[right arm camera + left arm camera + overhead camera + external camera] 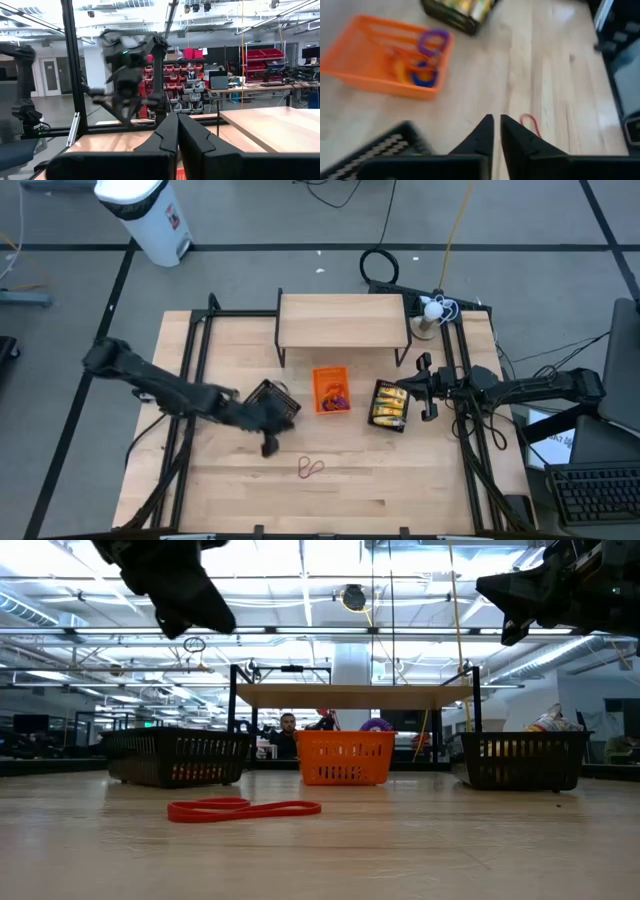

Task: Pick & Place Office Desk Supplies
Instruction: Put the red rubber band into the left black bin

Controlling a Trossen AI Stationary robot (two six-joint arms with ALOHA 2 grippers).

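A red-brown rubber band (311,469) lies flat on the wooden table near the front middle, also in the low view (245,808). The small orange tray (318,375) holds purple (432,40) and blue rings (422,77). Yellow packets (392,408) lie in the right black mesh tray (378,392). My left gripper (270,445) hangs shut and empty above the table, between the left black mesh tray (272,395) and the rubber band (530,122), slanting down. My right gripper (418,390) is shut and empty, raised beside the right mesh tray.
A raised wooden shelf (343,320) stands at the far middle, with black frame rails (190,350) along both table sides. A white object (432,310) sits at the far right. A person (288,725) shows in the room beyond. Bare table lies around the rubber band.
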